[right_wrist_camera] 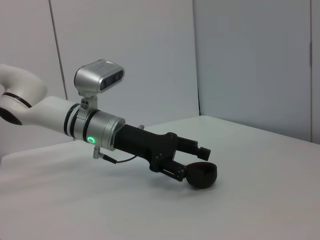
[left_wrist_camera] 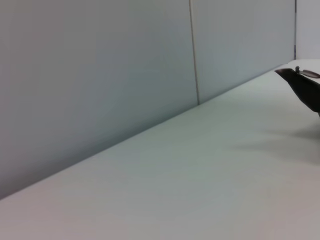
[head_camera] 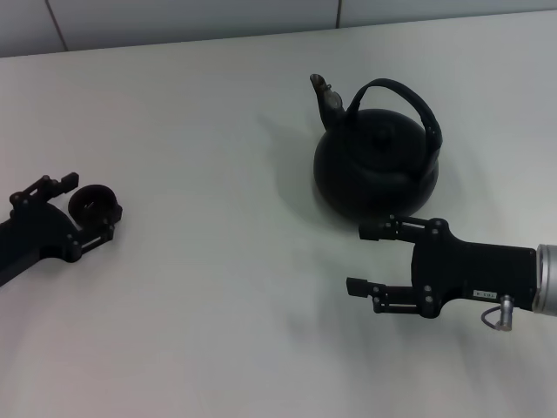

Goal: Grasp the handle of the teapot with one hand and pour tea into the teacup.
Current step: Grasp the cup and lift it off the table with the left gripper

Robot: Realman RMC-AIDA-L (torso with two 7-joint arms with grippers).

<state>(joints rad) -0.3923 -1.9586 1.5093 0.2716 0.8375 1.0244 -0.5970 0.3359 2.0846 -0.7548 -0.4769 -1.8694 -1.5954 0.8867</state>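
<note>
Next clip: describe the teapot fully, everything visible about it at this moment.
The teapot is a large, round, matte-black pot standing upright on the white table, toward the far right. Its short curved spout points away and to the left; a knobbed lid sits on top. The thick arched handle stands raised over the body. Nothing touches it: the right gripper lies open just in front of it, short of contact. The left wrist view catches only its spout tip.
</note>
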